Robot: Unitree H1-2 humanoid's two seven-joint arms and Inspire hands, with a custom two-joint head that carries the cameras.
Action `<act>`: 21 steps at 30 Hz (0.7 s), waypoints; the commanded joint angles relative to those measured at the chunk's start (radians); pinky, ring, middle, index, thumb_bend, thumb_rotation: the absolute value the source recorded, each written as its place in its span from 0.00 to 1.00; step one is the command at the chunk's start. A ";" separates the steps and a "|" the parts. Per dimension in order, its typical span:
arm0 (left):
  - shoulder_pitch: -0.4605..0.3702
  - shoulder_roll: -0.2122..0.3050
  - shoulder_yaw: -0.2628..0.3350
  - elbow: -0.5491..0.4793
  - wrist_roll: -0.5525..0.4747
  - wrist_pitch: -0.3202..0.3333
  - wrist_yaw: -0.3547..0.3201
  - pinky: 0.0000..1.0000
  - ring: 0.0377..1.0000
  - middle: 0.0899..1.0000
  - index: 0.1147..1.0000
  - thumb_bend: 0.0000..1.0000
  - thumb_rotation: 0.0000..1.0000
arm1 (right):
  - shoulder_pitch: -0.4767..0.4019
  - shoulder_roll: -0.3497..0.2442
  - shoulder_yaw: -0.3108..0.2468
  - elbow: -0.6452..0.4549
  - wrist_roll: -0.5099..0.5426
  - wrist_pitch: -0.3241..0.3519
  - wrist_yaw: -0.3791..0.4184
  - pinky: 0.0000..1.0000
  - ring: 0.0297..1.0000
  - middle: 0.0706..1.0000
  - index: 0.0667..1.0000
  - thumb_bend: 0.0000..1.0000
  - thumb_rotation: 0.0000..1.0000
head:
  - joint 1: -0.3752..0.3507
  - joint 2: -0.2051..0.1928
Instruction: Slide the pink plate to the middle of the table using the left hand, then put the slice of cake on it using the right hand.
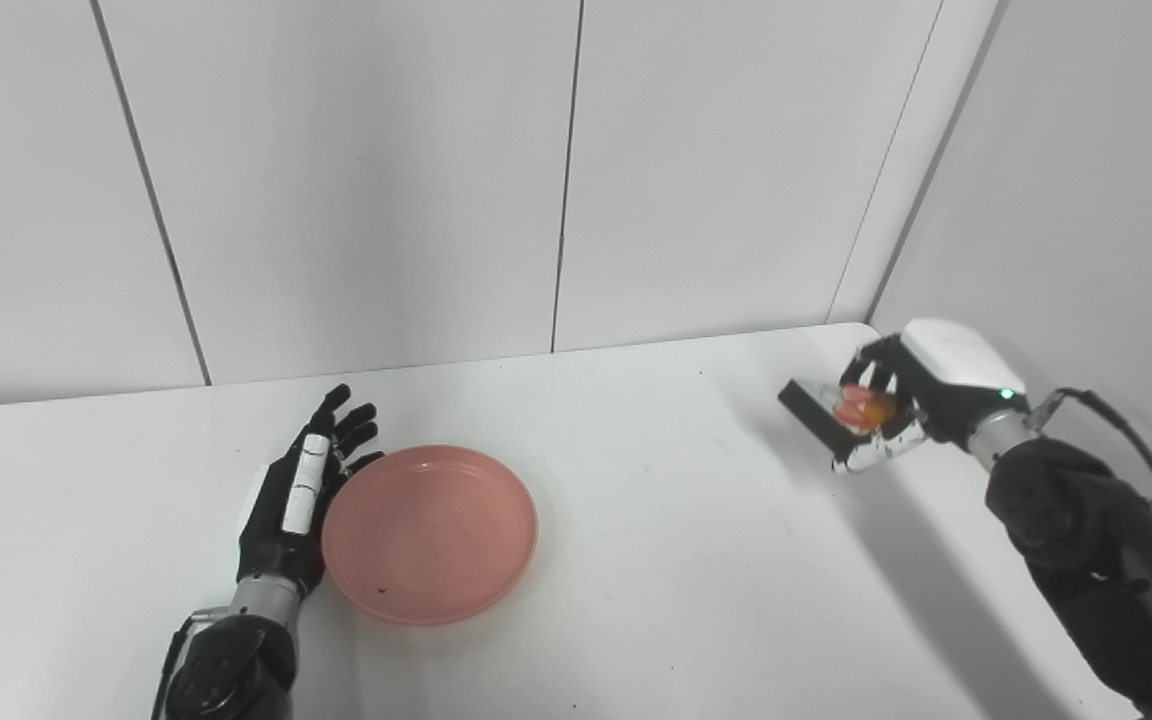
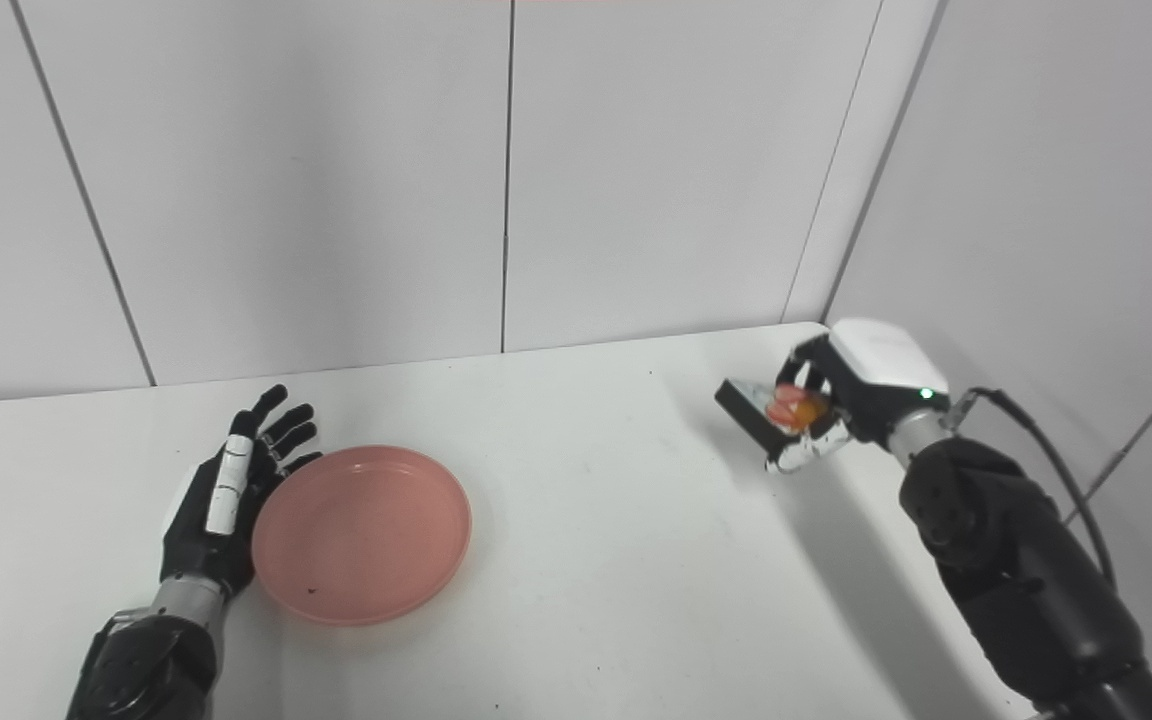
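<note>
The pink plate (image 1: 430,533) lies flat on the white table (image 1: 676,560), left of the middle. My left hand (image 1: 304,490) is open, fingers straight, its side against the plate's left rim. My right hand (image 1: 886,405) is shut on the slice of cake (image 1: 851,410), a dark wedge with red and orange topping, and holds it above the table at the far right. The plate is empty. The same scene shows in the right eye view, with the plate (image 2: 361,533) and the cake (image 2: 781,408).
White wall panels stand behind the table and along its right side. A black cable (image 1: 1136,450) runs by my right forearm. The table's far right corner (image 1: 861,328) lies just behind the right hand.
</note>
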 commanded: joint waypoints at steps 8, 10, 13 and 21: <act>0.047 -0.017 -0.014 0.072 0.009 0.034 0.001 0.77 0.87 0.83 0.86 0.81 0.87 | -0.115 0.002 0.000 -0.208 -0.031 0.060 0.088 0.18 0.24 0.33 0.45 0.53 0.14 | 0.041 -0.003; 0.046 -0.024 -0.016 0.075 0.010 0.032 0.003 0.77 0.88 0.83 0.85 0.81 0.87 | -0.133 0.016 0.015 -0.211 -0.035 0.057 0.103 0.18 0.25 0.33 0.45 0.53 0.14 | 0.065 -0.004; 0.039 -0.036 -0.025 0.095 0.021 0.014 0.009 0.77 0.88 0.84 0.85 0.82 0.88 | -0.161 0.033 0.038 -0.200 -0.029 0.049 0.120 0.21 0.28 0.35 0.45 0.53 0.14 | 0.120 -0.007; 0.010 -0.069 -0.034 0.156 0.043 -0.026 0.042 0.77 0.88 0.84 0.86 0.78 0.88 | -0.248 0.111 0.099 -0.131 -0.005 -0.001 0.115 0.24 0.29 0.35 0.45 0.53 0.14 | 0.233 -0.016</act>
